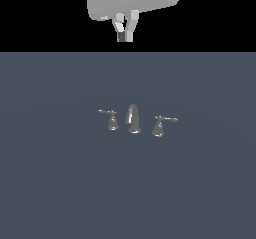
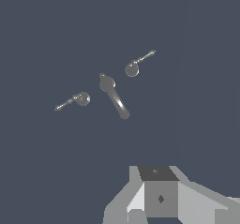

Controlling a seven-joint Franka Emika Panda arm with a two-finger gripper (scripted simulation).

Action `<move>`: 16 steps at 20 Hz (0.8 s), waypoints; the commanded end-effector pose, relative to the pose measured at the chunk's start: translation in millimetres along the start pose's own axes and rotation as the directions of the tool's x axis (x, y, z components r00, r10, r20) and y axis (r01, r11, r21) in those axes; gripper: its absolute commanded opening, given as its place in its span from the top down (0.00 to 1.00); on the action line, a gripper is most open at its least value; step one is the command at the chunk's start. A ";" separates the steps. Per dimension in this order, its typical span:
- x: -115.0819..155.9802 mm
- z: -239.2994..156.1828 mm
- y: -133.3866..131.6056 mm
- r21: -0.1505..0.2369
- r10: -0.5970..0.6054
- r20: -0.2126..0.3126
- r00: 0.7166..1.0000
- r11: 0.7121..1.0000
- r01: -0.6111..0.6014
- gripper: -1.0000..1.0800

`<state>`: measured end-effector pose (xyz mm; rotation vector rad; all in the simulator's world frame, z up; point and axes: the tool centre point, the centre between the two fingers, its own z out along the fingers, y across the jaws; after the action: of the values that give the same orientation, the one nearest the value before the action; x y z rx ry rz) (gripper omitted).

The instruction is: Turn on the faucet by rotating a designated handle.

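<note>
A small chrome faucet stands mid-floor, its curved spout upright. The handle, bell-based, sits just at 3 o'clock of the spout, its thin lever pointing toward 3 o'clock.

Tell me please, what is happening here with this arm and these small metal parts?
A simulated robot arm is meant to turn on a small chrome faucet by rotating one handle, the one on the exterior view's right, whose lever points rightwards. The gripper hangs high above the set and touches nothing. The spout stands between the two handles, and the other handle has its lever pointing leftwards. Whether the fingers are open or shut is not clear.
</note>
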<state>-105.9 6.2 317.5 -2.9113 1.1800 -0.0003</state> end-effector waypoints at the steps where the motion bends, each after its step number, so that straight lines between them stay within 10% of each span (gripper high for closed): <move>1: 13.3 16.8 -5.5 0.001 0.071 0.000 0.998 0.998 -0.071 1.00; 16: 101.6 118.5 -15.4 0.000 0.479 0.000 0.878 0.878 -0.479 1.00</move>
<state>-28.7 -46.1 210.1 -2.5722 1.8023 0.0004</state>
